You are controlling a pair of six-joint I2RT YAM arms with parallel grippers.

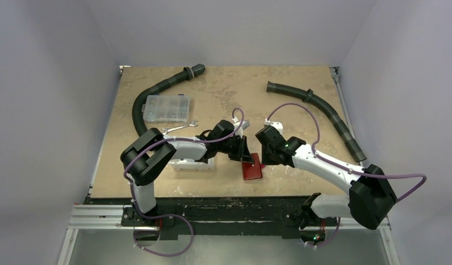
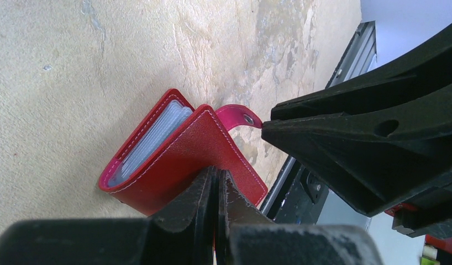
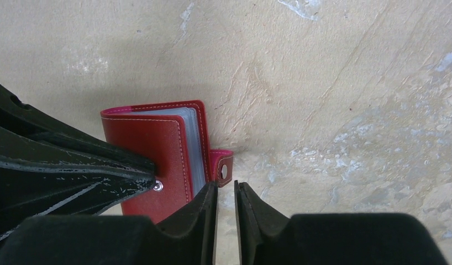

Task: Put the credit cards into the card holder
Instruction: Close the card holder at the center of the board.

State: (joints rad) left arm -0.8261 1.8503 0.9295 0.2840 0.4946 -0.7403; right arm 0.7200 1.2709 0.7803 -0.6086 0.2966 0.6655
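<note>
Card holder [image 1: 252, 167] half-open on desk [image 1: 224, 94]; left gripper [image 2: 215, 172] clenched, tip on cover; right gripper [image 3: 225, 189] near-closed, empty, beside snap tab [image 3: 222, 168]; slipping tip may let cover spring.

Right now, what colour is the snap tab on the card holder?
The snap tab of the card holder is bright pink, clearest in the left wrist view.

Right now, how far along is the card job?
Looks nearly done: no loose cards show in any view, and the holder lies folded almost shut, though its sleeves don't reveal whether the cards are inside. In hand: the shut left gripper has its tip on the cover, and the part-open right gripper sits beside the tab. Left: the tab is unsnapped and needs fastening.
</note>
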